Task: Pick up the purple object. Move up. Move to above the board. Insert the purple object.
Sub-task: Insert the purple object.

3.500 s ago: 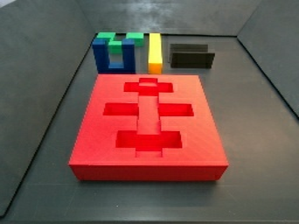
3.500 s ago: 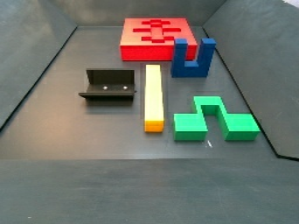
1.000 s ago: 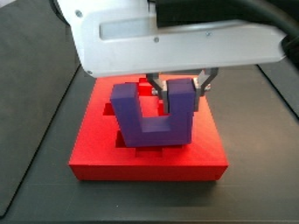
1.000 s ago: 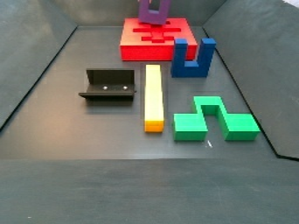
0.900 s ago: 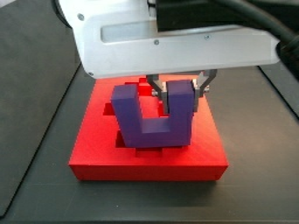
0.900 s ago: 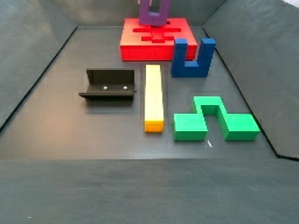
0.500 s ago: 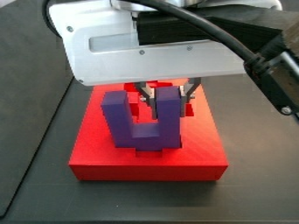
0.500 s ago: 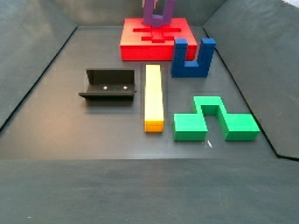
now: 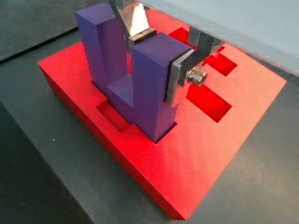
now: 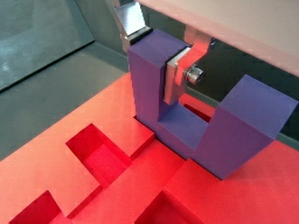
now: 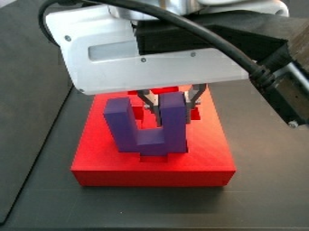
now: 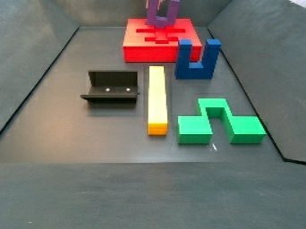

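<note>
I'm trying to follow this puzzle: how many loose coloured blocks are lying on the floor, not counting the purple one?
3. The blue block stands beside the board, the yellow bar lies by the fixture, and the green block sits nearest. The gripper holds the purple object.

Both wrist views are taken very close, looking down at the board (image 9: 222,166) and the purple object (image 10: 216,131) in the claw (image 9: 163,52). In a side view the board (image 11: 108,167) is seen from near its front, with the claw (image 11: 169,95) filling the top. In a side view the whole desk (image 12: 72,125) is seen from far off, with the board (image 12: 134,45) at the back.
</note>
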